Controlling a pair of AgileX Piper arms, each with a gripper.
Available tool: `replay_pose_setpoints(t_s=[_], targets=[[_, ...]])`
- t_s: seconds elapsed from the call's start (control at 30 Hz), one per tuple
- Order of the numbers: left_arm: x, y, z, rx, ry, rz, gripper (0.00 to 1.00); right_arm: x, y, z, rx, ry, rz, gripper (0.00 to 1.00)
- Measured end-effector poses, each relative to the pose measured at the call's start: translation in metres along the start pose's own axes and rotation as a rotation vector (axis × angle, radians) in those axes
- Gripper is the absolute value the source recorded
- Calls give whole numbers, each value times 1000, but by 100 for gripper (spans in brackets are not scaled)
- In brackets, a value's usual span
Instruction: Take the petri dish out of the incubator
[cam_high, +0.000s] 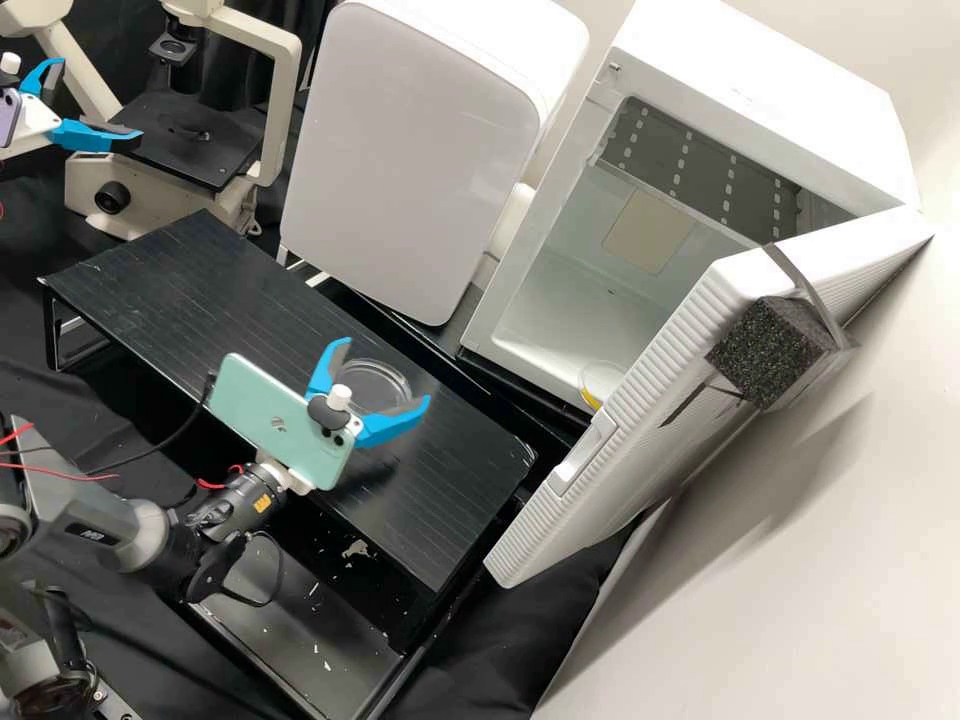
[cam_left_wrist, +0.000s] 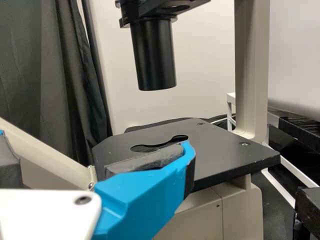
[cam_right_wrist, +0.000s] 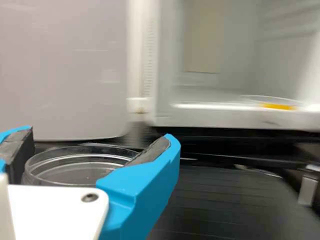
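In the high view, my left gripper (cam_high: 100, 102) is open beside the microscope stage. The left wrist view has the left gripper (cam_left_wrist: 97, 150) beside that stage, nothing between its fingers. My right gripper (cam_high: 386, 371) is shut on an empty clear dish (cam_high: 372, 384) above the black stand. From the right wrist view, the right gripper (cam_right_wrist: 100, 142) has the clear dish (cam_right_wrist: 75, 167) between its dark pads. A petri dish (cam_high: 600, 383) with yellow content sits on the floor of the open incubator (cam_high: 560, 300), partly hidden by the door; this petri dish (cam_right_wrist: 277, 106) shows in the right wrist view.
The incubator door (cam_high: 620, 430) stands swung out at the right, a black foam block (cam_high: 770, 350) on it. A closed white box (cam_high: 400, 170) is left of the incubator. The microscope (cam_high: 190, 140) stands at the back left, behind the black stand (cam_high: 200, 290).
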Motion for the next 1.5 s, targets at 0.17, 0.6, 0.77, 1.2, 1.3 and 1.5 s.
replay_pose_setpoints(t_s=[0.17, 0.6, 0.77, 1.2, 1.3, 1.5], targets=[[0, 0, 0, 0, 0, 0, 100, 25, 30, 22, 54, -102, 193, 0], [0, 0, 0, 0, 0, 0, 100, 103, 38, 48, 16, -159, 325, 0], [0, 0, 0, 0, 0, 0, 100, 122, 41, 41, -29, -117, 340, 0], [0, 0, 0, 0, 0, 0, 100, 96, 44, 27, -30, -118, 359, 0], [0, 0, 0, 0, 0, 0, 100, 77, 42, 20, 8, -118, 352, 0], [0, 0, 0, 0, 0, 0, 100, 29, 28, -4, 64, -76, 303, 0]])
